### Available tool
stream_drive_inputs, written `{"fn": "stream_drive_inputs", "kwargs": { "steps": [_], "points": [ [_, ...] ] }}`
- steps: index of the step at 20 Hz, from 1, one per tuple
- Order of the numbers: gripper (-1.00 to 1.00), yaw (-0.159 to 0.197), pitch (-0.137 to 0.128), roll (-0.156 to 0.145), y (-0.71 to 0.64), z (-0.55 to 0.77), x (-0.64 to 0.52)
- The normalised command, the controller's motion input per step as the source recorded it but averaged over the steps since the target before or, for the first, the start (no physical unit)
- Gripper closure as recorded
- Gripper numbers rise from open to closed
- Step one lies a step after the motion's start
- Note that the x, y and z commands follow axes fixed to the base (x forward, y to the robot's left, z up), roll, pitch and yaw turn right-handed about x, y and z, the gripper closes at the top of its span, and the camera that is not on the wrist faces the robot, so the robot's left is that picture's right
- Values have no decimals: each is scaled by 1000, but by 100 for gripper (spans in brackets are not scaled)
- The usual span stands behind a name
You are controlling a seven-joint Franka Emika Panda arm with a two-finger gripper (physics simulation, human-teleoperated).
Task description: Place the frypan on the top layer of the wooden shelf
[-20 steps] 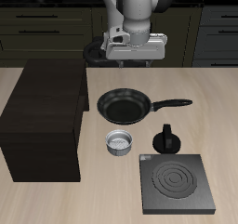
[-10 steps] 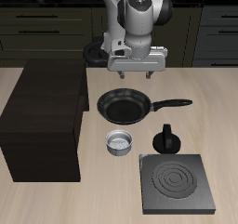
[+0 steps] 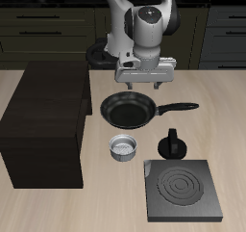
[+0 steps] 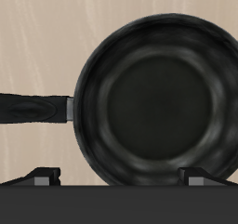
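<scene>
The frypan [image 3: 128, 110] is a round black shallow pan that lies on the table with its long handle [image 3: 181, 108] pointing away from the wooden shelf [image 3: 46, 120]. The shelf is a big dark brown box right beside the pan, and its flat top is bare. My gripper [image 3: 141, 85] hangs open just above the pan's far rim and holds nothing. In the wrist view the pan [image 4: 153, 102] fills the frame, its handle [image 4: 33, 109] sticks out sideways, and both fingertips [image 4: 46, 177] show at the edge, wide apart.
A small grey metal pot [image 3: 125, 147] stands nearer the table's front edge than the pan. A black knobbed object [image 3: 172, 142] stands beside it. A flat square black stove plate [image 3: 181, 191] lies near the front edge.
My gripper has come down and a little forward toward the frypan, still open. The pan and other objects have not moved.
</scene>
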Motion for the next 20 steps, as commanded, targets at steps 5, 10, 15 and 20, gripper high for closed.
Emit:
{"fn": "stream_drive_inputs", "kwargs": {
  "steps": [5, 10, 15, 20],
  "points": [
    [-100, -4, 21, 16, 80, -130, -4],
    [-100, 9, 23, 20, 143, -284, -43],
    [-100, 44, -30, 12, 54, -96, -93],
    [-100, 40, -7, 7, 34, -255, -118]
  ]
}}
